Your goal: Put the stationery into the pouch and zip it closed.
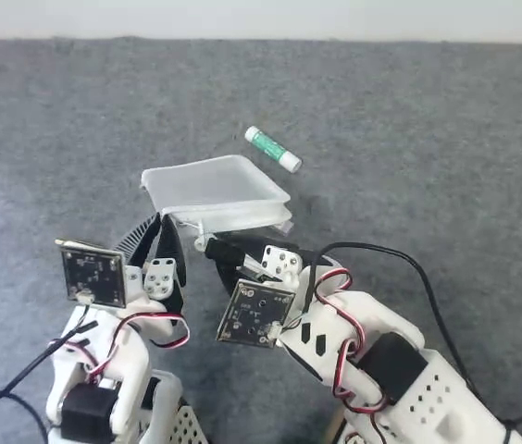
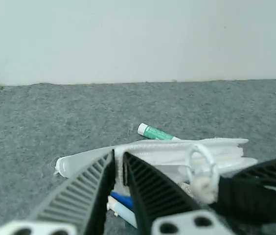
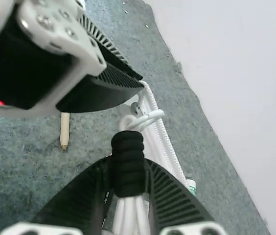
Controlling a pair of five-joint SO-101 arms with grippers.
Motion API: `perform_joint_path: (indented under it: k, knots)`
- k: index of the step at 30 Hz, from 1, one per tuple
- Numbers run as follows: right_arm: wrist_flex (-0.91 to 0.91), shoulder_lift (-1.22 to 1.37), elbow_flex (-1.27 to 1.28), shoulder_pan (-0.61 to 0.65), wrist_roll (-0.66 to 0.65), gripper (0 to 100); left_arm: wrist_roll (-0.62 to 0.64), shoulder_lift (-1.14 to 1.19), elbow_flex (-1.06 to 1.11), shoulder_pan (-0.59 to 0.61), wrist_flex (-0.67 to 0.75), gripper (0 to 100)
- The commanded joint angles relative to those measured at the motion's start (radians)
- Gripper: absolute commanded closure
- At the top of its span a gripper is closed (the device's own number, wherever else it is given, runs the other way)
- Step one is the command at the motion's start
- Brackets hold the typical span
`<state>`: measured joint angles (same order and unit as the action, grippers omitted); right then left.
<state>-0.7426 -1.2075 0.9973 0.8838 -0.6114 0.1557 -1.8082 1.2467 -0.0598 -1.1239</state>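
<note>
- The pouch (image 1: 210,185) is held up in the air near the middle of the grey table (image 1: 446,139).
- The left tool (image 2: 118,155) is narrow, pinching the pouch's near rim.
- The right tool (image 3: 128,169) is clamped on the black zip pull (image 3: 126,144) at the same near side.
- A green glue stick (image 1: 273,149) lies just beyond the pouch toward the far edge, not touching it.
- A pencil (image 3: 64,131) lies on the table close to the left tool.

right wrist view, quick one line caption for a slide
Right gripper clamps the black zipper pull of the white pouch, a pencil lying on the grey carpet.
</note>
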Motion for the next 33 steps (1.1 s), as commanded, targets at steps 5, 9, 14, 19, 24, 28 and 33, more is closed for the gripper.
perform_joint_path:
  k: [5, 9, 14, 19, 24, 28, 33]
  knots:
    - [0.01, -0.013, -0.003, -0.079, 0.009, 99.1, -0.011, -0.012, -0.007, 0.012, 0.002, 99]
    - [0.01, -0.013, -0.003, -0.097, 0.012, 99.1, -0.009, -0.012, -0.007, 0.087, 0.011, 99]
    - [0.01, -0.013, -0.003, -0.119, 0.014, 99.1, -0.005, -0.012, -0.007, 0.155, 0.017, 99]
    - [0.01, -0.013, -0.003, -0.122, 0.015, 99.1, -0.005, -0.012, -0.007, 0.158, 0.015, 99]
    - [0.01, -0.013, -0.003, -0.122, 0.015, 99.1, -0.005, -0.012, -0.007, 0.16, 0.012, 99]
    - [0.008, -0.013, -0.002, -0.136, 0.015, 99.1, -0.005, -0.012, -0.007, 0.16, 0.011, 99]
    - [0.01, -0.016, -0.002, -0.182, 0.017, 99.1, -0.005, -0.012, -0.007, 0.18, 0.012, 99]
